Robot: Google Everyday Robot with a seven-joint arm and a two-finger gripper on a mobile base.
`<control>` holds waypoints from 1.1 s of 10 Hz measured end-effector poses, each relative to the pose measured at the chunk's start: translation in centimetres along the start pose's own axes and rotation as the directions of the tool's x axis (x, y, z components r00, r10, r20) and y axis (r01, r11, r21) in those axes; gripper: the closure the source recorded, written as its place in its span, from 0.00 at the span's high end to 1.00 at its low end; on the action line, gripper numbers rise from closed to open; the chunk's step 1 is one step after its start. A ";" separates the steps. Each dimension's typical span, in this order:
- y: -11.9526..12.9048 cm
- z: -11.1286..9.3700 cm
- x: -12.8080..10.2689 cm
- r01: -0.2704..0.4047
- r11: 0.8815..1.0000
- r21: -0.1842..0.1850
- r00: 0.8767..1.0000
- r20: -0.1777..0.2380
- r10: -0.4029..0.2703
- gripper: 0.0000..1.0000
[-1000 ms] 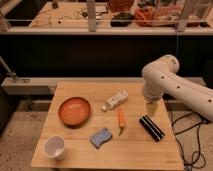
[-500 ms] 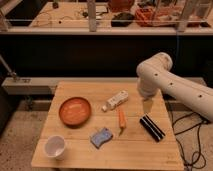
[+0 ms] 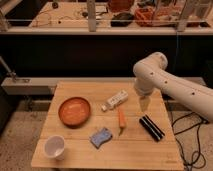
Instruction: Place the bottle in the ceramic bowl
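Note:
The bottle [image 3: 115,100], slim and white, lies on its side on the wooden table [image 3: 140,152], just behind the centre. The ceramic bowl [image 3: 75,111], wide and orange-brown, sits empty to the bottle's left. My gripper [image 3: 145,104] hangs from the white arm, pointing down above the table a short way right of the bottle. It is open and holds nothing.
An orange carrot [image 3: 121,120] lies just in front of the bottle. A black ribbed bar [image 3: 151,127] lies under and in front of the gripper. A blue sponge [image 3: 101,137] and a white cup [image 3: 55,147] sit near the front. Cables hang off the table's right side.
The arm has swung a little to the left, bringing the gripper closer to the bottle. Nothing on the table has moved.

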 end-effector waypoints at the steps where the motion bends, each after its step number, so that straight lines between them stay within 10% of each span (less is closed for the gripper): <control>1: -0.3 0.4 -0.2 0.010 1.000 0.000 1.000 0.002 -0.010 0.80; 11: -3.9 3.5 -1.6 0.109 0.994 0.006 0.994 0.011 -0.109 0.80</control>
